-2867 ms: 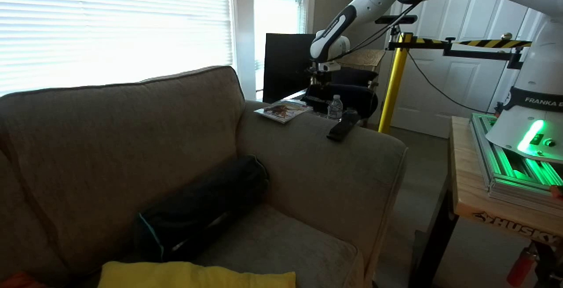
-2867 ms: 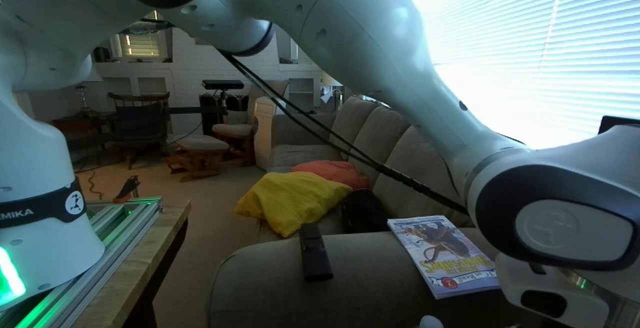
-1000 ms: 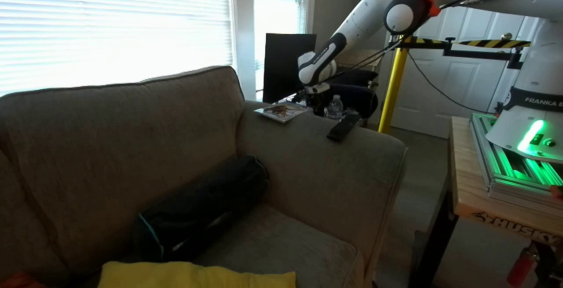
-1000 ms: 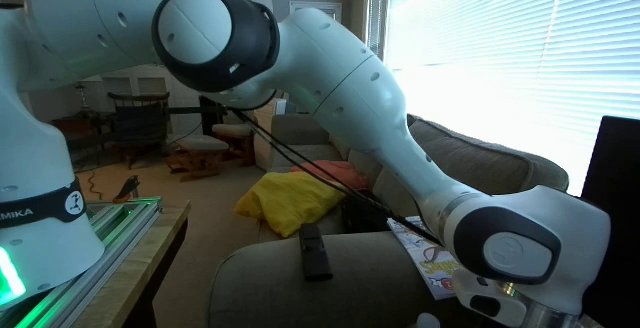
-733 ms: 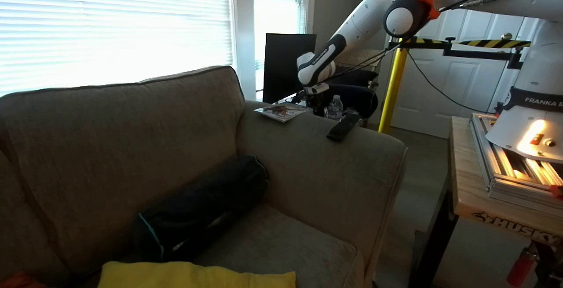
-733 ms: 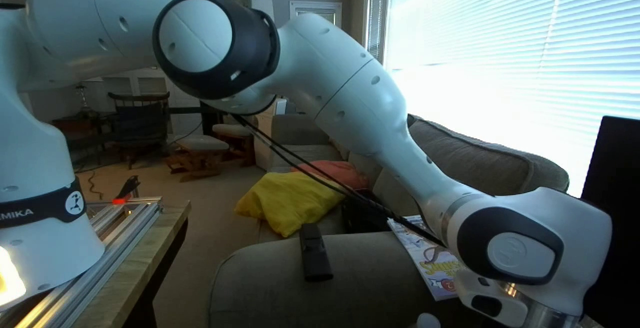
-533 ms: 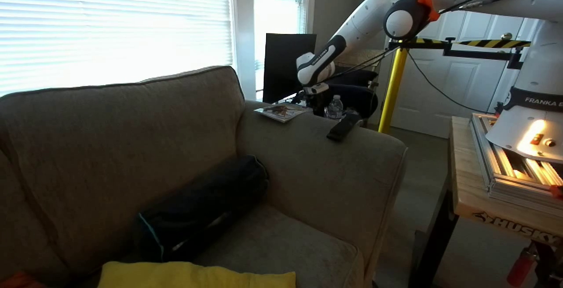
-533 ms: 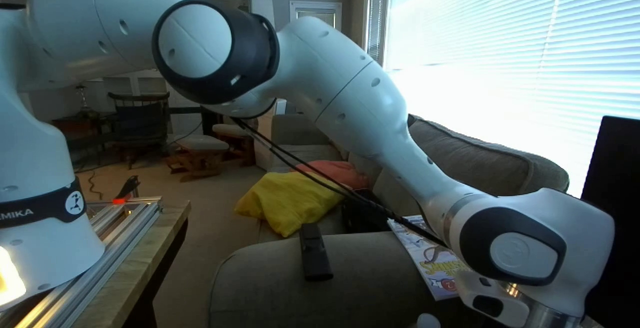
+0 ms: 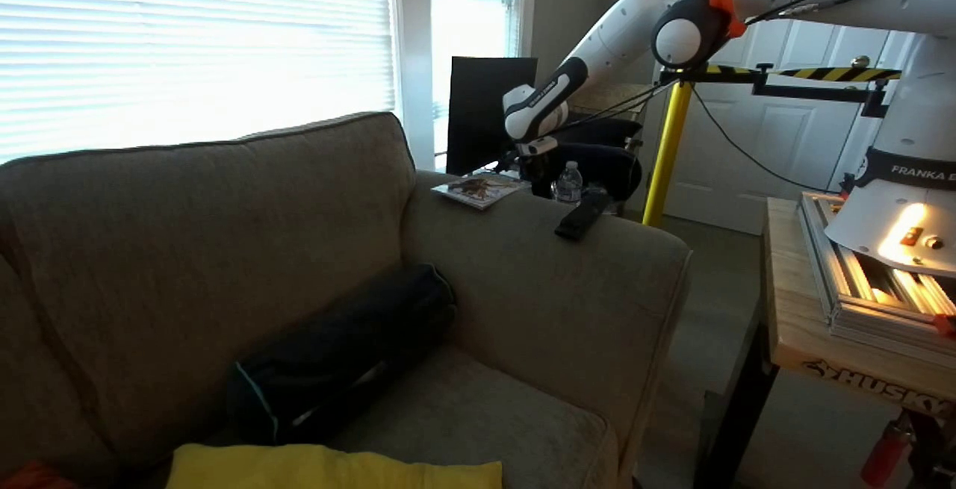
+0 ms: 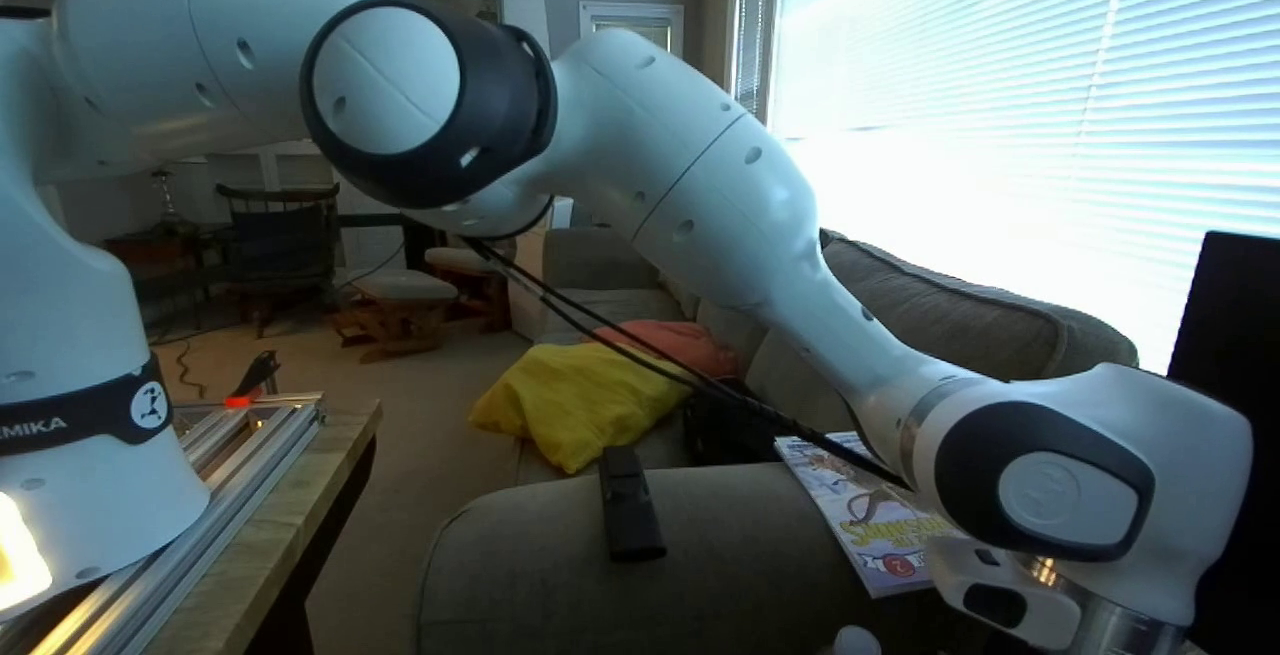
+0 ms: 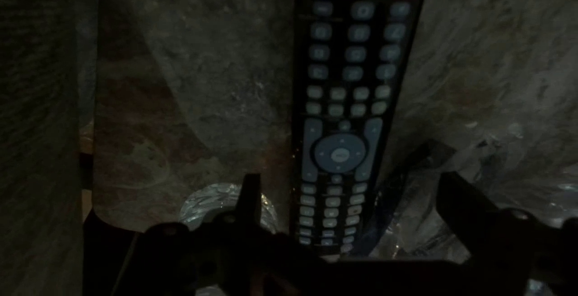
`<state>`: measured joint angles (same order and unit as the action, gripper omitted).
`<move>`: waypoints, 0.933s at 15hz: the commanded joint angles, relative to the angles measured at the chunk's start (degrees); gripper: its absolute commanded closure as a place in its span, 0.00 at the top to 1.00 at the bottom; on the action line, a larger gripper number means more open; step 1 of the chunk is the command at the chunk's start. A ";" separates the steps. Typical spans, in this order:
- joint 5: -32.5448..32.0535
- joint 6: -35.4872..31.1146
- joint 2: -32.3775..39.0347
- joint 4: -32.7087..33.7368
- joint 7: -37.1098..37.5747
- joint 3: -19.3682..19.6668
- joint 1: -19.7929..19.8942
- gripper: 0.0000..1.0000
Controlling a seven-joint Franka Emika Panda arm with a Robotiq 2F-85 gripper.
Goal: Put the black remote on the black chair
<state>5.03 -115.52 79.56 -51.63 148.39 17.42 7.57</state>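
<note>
Glossy white, this arm (image 10: 700, 195), with little round dimples (image 10: 753, 155) dotting it! In an exterior view, upper left, a black ring (image 10: 500, 105) circles a white cap (image 10: 387, 81); lower right, a pale oval panel (image 10: 1068, 497) set in black. Slim black cables (image 10: 790, 426) here, and a silver connector (image 9: 796, 10). Orange-red patch (image 9: 730, 10), upper right! The base (image 10: 70, 335) wears a black band (image 10: 100, 415) with a round white badge (image 10: 149, 405); in an exterior view, the lettering (image 9: 925, 171) reads FRANKA. Amber light (image 9: 901, 233) glowing below! Wrist view: the gripper (image 11: 349, 179), black, angular, round screws (image 11: 229, 218) showing.

A home's living room: fabric couch (image 9: 261, 243), yellow pillow (image 10: 575, 410), window blinds (image 9: 194, 56), cushioned footstool (image 10: 402, 287).
</note>
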 commanded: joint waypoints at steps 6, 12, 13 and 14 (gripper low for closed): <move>0.72 -4.84 -7.02 -5.59 0.46 0.59 -0.39 1.00; 1.06 -11.51 -14.34 -15.07 -0.84 0.00 -1.21 1.00; 1.05 -13.02 -15.94 -17.51 -1.15 -0.10 -1.46 1.00; 1.05 -14.20 -17.56 -19.86 -1.62 -0.30 -1.60 1.00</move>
<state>5.20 -124.97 68.82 -61.10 148.17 17.75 6.99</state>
